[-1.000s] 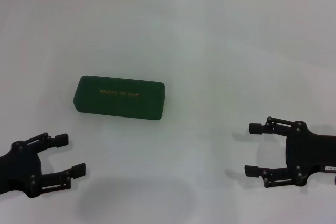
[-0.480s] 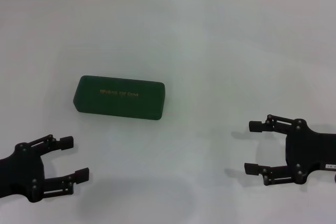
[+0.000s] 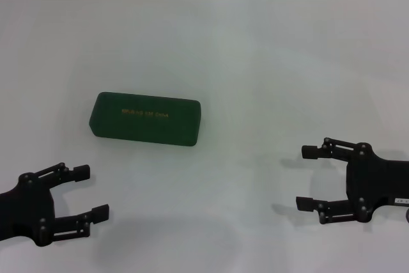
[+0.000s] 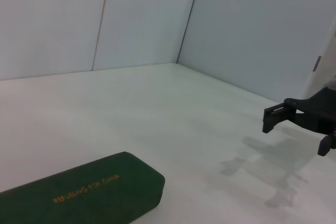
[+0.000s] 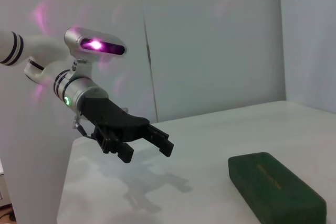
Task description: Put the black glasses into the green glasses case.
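One green glasses case (image 3: 146,119), lid closed, lies on the white surface (image 3: 268,75) ahead of the left gripper (image 3: 90,192) and well apart from the right gripper (image 3: 308,178), both grippers empty with fingers spread.

Left gripper (image 3: 86,191) low near-left, fingers apart; right gripper (image 3: 307,178) near-right, fingers apart.

Closed green glasses case (image 3: 145,119) beyond both open grippers.

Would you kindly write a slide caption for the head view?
Closed green glasses case on a white table, with the open left gripper and right gripper hovering near the front edge.
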Tool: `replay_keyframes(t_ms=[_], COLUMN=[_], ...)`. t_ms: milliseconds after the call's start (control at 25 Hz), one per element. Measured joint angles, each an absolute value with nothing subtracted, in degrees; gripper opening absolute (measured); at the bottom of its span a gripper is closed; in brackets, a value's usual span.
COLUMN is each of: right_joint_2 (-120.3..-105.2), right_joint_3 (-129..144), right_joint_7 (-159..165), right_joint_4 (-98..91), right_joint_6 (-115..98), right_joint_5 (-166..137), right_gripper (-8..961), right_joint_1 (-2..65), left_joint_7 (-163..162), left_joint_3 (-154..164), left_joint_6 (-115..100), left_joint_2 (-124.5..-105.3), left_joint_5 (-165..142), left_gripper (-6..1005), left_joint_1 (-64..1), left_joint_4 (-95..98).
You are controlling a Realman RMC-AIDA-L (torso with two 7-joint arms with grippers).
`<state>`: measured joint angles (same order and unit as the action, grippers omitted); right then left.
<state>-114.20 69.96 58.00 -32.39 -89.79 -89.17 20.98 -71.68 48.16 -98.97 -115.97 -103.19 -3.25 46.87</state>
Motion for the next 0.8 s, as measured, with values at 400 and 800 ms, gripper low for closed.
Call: replay_keyframes(t_ms=[400,800], right_joint_2=[-114.26,-114.45], right_joint_3=[70.0,70.0], right_joint_7=[58.0,58.0], right_joint_4=[-32.6,-32.6], right_joint_6=[-89.6,-89.5], right_joint_5=[-89.1,-89.1], right_gripper=[886,886], right_joint_1=[21.4,21.5], left_joint_7=[-71.9,-71.8], left_joint_3=[48.6,48.5], left_joint_6=[-99.0,-99.0], left_joint_2=[-115.98,-115.92], left_joint_5=[-103.2,-103.2], left_gripper=[887,887], left_joint_1=[-3.7,-3.7], left_joint_4=[46.7,46.6])
